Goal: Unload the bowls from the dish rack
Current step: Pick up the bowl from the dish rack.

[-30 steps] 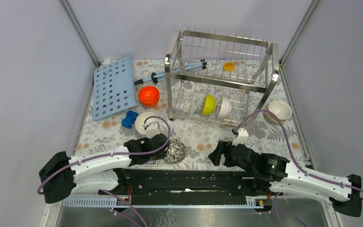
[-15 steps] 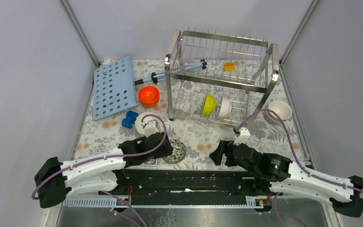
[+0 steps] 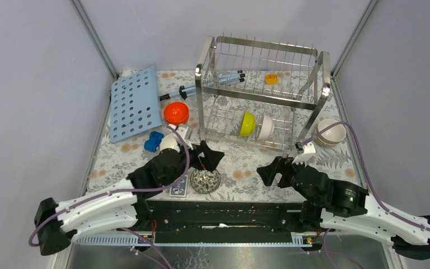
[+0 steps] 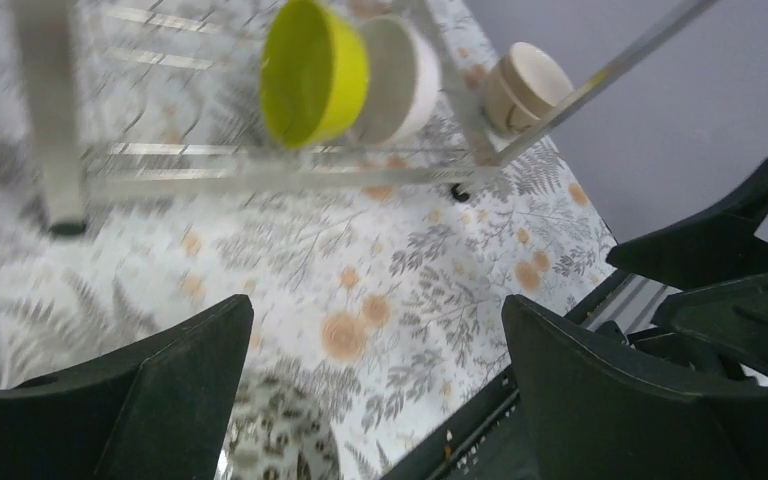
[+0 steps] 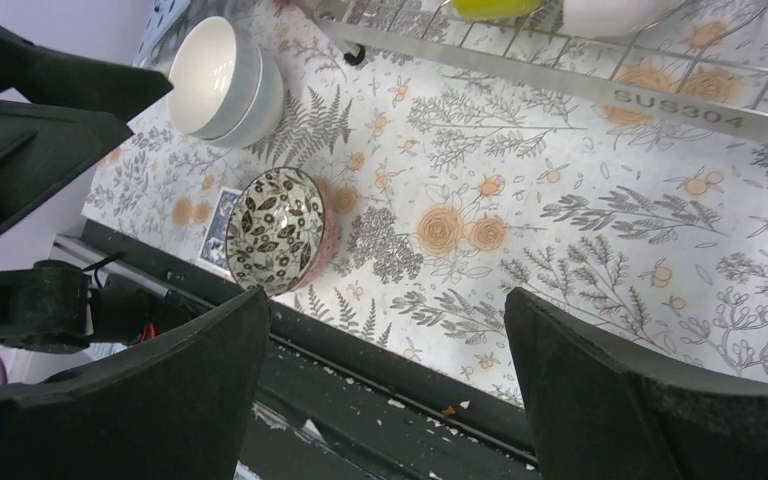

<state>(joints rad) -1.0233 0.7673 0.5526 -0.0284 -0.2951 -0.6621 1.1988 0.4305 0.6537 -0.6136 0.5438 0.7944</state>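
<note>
The steel dish rack [image 3: 260,92] stands at the back of the table. On its lower tier a yellow-green bowl [image 3: 247,124] and a white bowl [image 3: 265,127] stand on edge side by side; the left wrist view shows them too, the yellow-green bowl [image 4: 312,70] left of the white bowl [image 4: 400,65]. A patterned bowl [image 3: 205,180] sits upright on the table near the front edge. My left gripper [image 3: 206,158] hovers just beyond it, open and empty [image 4: 375,305]. The right gripper [image 3: 274,171] is open and empty over the table [image 5: 385,300].
Stacked white bowls [image 5: 225,78] sit left of the patterned bowl [image 5: 275,230]. Cream bowls [image 3: 331,131] stand right of the rack, an orange bowl [image 3: 176,113] to its left. Also here: a light-blue perforated board [image 3: 135,103], a blue toy [image 3: 154,141], a card [image 3: 179,186].
My left gripper opened, let go of the patterned bowl on the table, and rose toward the rack. The right arm shifted slightly right and forward, still open.
</note>
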